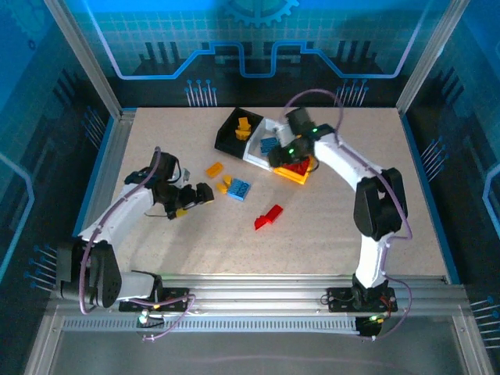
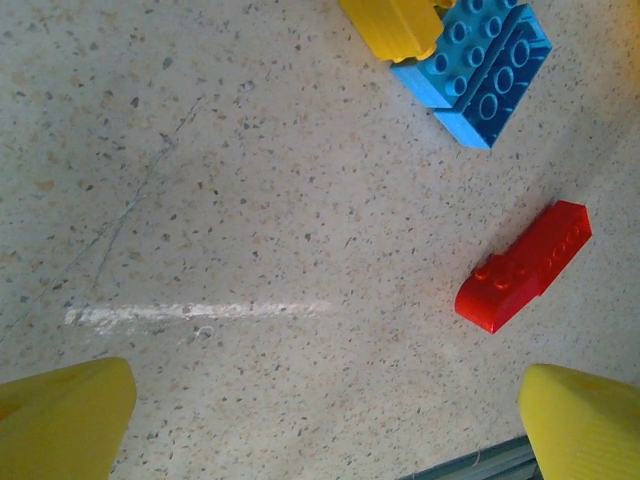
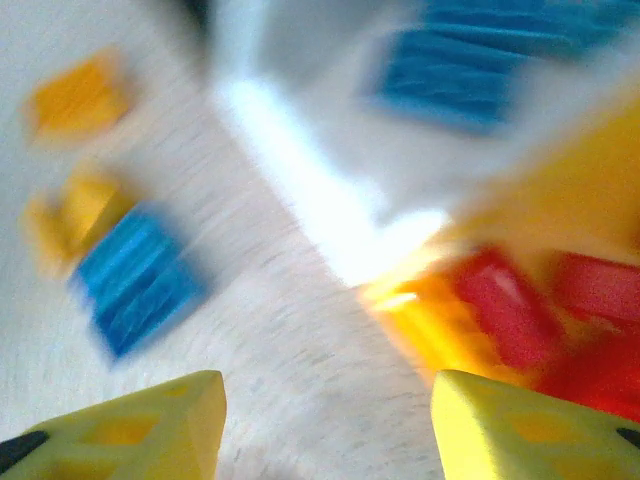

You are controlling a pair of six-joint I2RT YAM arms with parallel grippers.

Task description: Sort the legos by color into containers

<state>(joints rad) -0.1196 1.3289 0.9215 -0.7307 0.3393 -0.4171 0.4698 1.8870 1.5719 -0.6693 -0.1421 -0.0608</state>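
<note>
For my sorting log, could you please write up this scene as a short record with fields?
Black bin: holds yellow bricks
White bin: holds a blue brick
Yellow bin: holds red bricks
Loose on table: two yellow legos, one blue lego, one red lego
Left end effector: open, empty, near the loose legos
Right end effector: open, empty, above the bins

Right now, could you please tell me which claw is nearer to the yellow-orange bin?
Right. The right claw is right by the yellow-orange bin, with its red legos just ahead. The left claw is well off to the bin's left, past the loose blue lego.
</note>
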